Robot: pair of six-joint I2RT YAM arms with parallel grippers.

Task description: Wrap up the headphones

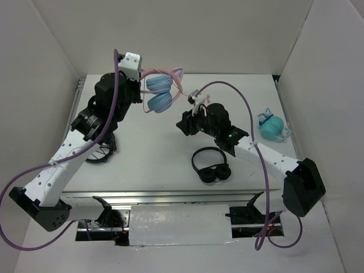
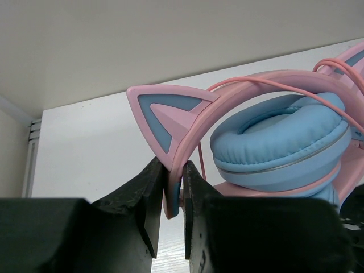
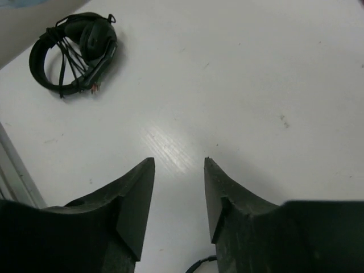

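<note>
The headphones (image 1: 160, 94) have a pink band with cat ears and two light blue ear cups, and are held up over the far middle of the table. My left gripper (image 1: 140, 84) is shut on the pink band. In the left wrist view the jaws (image 2: 173, 170) pinch the band just below a cat ear (image 2: 165, 116), with a blue ear cup (image 2: 278, 142) to the right. The thin pink cable (image 2: 267, 79) loops over the band. My right gripper (image 1: 183, 123) is open and empty, to the right of and nearer than the headphones. The right wrist view (image 3: 179, 162) shows only bare table between its fingers.
Plain black headphones (image 1: 211, 165) lie at the table's near middle, by the right arm. Another black pair (image 1: 101, 151) lies under the left arm and also shows in the right wrist view (image 3: 74, 50). A teal cat-ear pair (image 1: 272, 128) sits at the right edge. White walls enclose the table.
</note>
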